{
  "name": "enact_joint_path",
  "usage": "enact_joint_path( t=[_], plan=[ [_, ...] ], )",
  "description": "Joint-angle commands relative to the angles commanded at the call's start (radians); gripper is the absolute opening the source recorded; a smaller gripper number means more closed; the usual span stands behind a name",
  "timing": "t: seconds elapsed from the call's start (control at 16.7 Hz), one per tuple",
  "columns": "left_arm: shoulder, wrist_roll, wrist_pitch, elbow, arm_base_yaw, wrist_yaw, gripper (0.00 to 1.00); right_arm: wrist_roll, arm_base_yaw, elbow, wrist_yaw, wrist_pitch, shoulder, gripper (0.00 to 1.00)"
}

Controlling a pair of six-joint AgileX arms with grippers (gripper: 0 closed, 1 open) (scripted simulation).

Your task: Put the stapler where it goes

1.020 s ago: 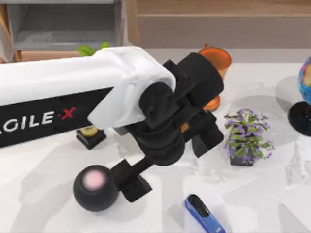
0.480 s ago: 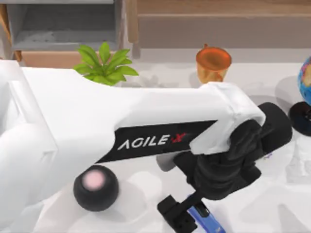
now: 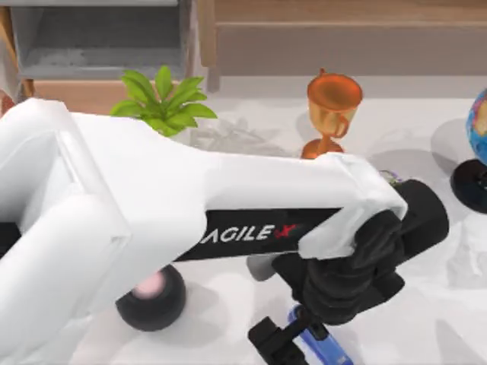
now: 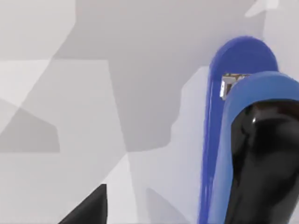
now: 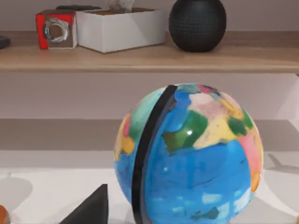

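Observation:
The bright-blue stapler (image 3: 318,346) with its black top strip lies at the table's front edge, right of centre. My left arm reaches across the table, and its gripper (image 3: 293,344) hangs right over the stapler's far end, open. In the left wrist view the stapler (image 4: 233,116) looms very close, with one dark fingertip (image 4: 88,210) off to its side and bare table between them. One fingertip (image 5: 88,209) of my right gripper shows in the right wrist view, parked facing a globe, and the gripper is open.
A black sphere with a pink top (image 3: 152,293) sits at the front left. A green plant (image 3: 163,99) and an orange trophy cup (image 3: 333,103) stand at the back. The globe (image 3: 475,152) is at the right edge. A shelf holds a white box (image 5: 122,28).
My left arm swung from beside the black sphere rightward and toward the front edge, ending over the stapler. The trophy cup has come out from behind it.

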Motion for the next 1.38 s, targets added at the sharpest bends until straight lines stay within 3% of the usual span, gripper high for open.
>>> enact_joint_path(
  t=[0.36,1.14,1.38],
  plan=[
    [0.028,-0.001,0.066,-0.041,-0.001,0.000,1.00,0.000,0.000,0.000,0.000,0.000,0.000,1.00],
    [0.028,-0.001,0.066,-0.041,-0.001,0.000,0.02,0.000,0.000,0.000,0.000,0.000,0.000,1.00],
    [0.028,-0.001,0.066,-0.041,-0.001,0.000,0.00,0.000,0.000,0.000,0.000,0.000,0.000,1.00]
  ],
)
